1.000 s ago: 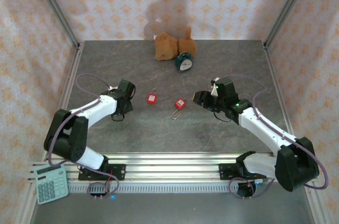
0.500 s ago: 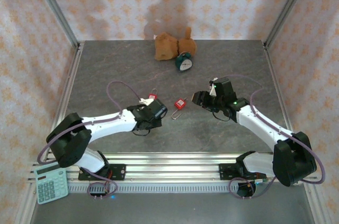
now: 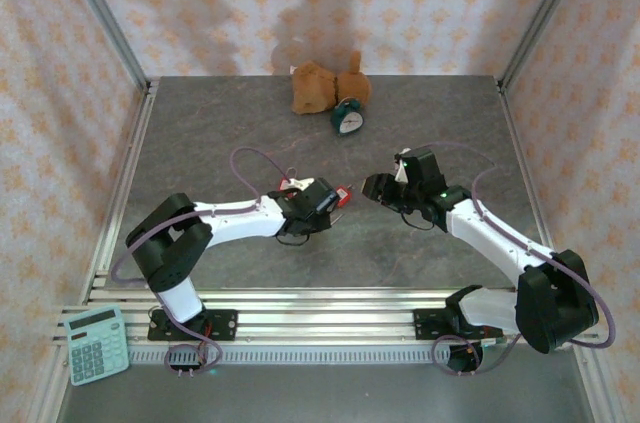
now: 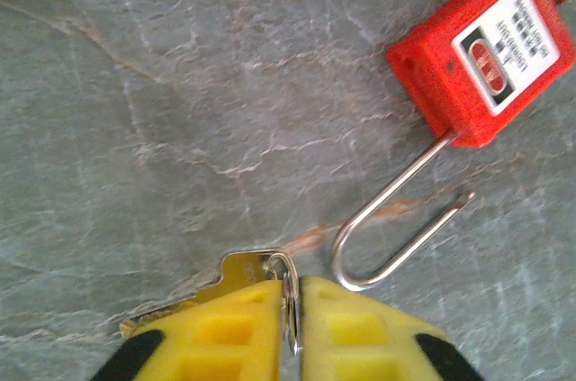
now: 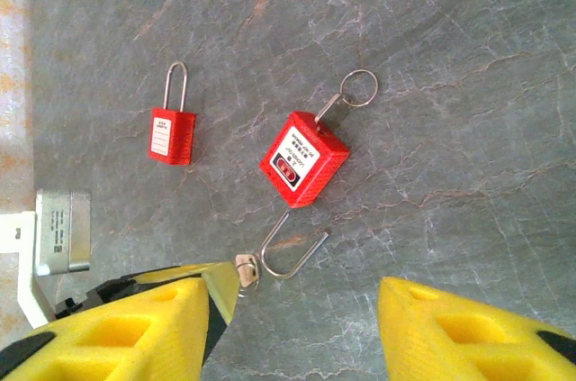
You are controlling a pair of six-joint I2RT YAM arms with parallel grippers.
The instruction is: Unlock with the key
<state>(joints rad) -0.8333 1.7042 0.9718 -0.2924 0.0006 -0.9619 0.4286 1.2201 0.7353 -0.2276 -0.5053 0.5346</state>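
Soft, even light falls from above. Broad, blurry grey shadows lie on the far wall (image 3: 330, 3). The table (image 3: 200, 133) is evenly lit, without glare. Both wrist views are sharp on the stone; the padlock shackle (image 4: 400, 186) glints, and the yellow fingers (image 5: 468, 327) look slightly soft.

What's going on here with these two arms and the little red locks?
The left gripper has its jaws pinched on the ring of a small brass key, low over the table right beside a red padlock whose shackle stands open. The right gripper hovers nearby, jaws apart and empty. A second red padlock lies off to the side, shackle closed.
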